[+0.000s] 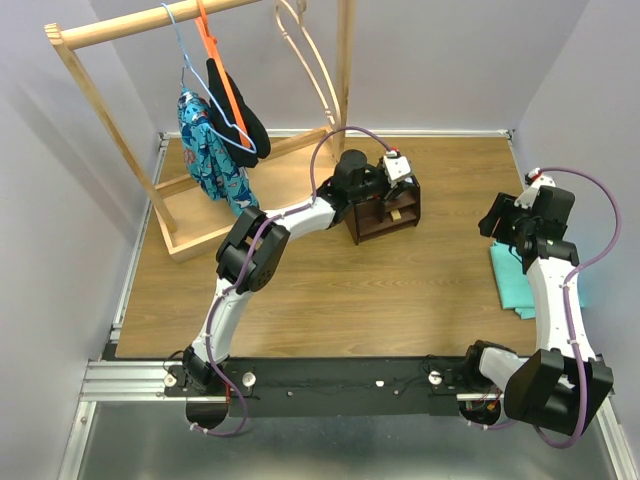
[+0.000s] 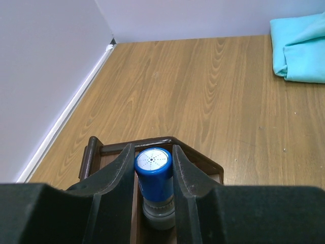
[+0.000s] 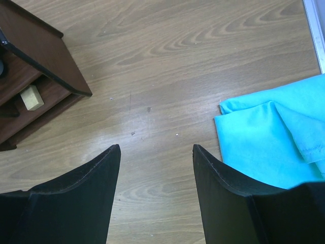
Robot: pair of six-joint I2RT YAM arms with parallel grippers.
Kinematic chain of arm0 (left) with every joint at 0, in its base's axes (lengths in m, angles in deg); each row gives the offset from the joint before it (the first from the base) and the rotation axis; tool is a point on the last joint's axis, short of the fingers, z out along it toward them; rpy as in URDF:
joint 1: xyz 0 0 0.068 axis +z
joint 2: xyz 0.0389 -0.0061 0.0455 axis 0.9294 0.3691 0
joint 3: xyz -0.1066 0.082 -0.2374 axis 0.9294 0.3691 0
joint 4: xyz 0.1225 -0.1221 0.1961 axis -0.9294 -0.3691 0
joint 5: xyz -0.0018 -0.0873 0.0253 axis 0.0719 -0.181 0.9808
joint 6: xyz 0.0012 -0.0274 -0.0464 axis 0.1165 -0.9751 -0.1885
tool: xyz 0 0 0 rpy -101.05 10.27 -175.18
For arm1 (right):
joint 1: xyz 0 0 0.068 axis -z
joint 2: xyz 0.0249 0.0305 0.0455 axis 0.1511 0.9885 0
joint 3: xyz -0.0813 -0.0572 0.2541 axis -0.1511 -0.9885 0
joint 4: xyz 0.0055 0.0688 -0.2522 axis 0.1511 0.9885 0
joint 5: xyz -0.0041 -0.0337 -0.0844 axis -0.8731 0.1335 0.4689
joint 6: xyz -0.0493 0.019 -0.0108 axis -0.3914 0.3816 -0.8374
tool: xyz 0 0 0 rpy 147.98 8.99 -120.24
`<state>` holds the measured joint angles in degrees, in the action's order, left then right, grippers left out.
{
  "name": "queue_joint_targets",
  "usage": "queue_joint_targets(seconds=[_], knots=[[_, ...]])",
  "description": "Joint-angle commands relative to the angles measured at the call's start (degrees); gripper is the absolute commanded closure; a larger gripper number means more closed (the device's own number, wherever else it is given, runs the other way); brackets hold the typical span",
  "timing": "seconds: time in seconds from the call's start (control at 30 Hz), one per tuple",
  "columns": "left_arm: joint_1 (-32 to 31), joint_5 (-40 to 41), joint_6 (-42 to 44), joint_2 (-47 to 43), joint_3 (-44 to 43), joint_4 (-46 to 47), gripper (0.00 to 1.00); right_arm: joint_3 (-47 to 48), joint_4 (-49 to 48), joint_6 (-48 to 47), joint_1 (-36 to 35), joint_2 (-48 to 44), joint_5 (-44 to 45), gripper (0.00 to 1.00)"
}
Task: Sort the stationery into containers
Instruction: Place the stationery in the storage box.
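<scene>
The left tool (image 2: pixel 153 152) is clamped on a short cylinder (image 2: pixel 153 170), which is blue at its upper end with a white dotted face and grey below. One finger presses against each side of it. Tool and cylinder hang directly over the dark brown wooden organiser (image 2: pixel 200 156), whose rim and inner walls show just beneath the fingers. I cannot tell whether the cylinder's lower end touches the organiser.

Seen from above, the organiser stands toward the far middle of the worktop (image 1: pixel 400 290), with the left arm reaching out to it.

The right tool (image 3: pixel 156 152) is open, its two fingers spread wide with nothing between them, above bare wood well to the right of the organiser. Its wrist view shows a tan cube (image 3: pixel 32 97) lying in a lower shelf slot of the organiser.

A folded turquoise cloth (image 3: pixel 269 137) lies on the worktop just right of that tool. A pale wooden clothes rack (image 1: pixel 120 28) stands at the far left.
</scene>
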<state>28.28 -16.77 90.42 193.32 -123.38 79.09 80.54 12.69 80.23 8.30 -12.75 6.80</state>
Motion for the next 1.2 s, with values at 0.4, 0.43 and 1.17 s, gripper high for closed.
queue_joint_targets(seconds=[0.4, 0.43, 1.17], knots=[[-0.29, 4.9, 3.84, -2.01, 2.03, -2.99, 0.59, -2.69, -1.96, 1.18, 0.5, -1.27, -1.7, 0.34], [-0.29, 4.99, 4.1, -2.09, 2.03, -3.34, 0.58, -2.6, -1.96, 1.09, 0.41, -1.18, -1.7, 0.34], [-0.9, 5.78, 4.81, -9.73, 3.17, -6.68, 0.11, -3.3, -2.05, 1.35, 0.41, -3.38, -2.49, 0.34]])
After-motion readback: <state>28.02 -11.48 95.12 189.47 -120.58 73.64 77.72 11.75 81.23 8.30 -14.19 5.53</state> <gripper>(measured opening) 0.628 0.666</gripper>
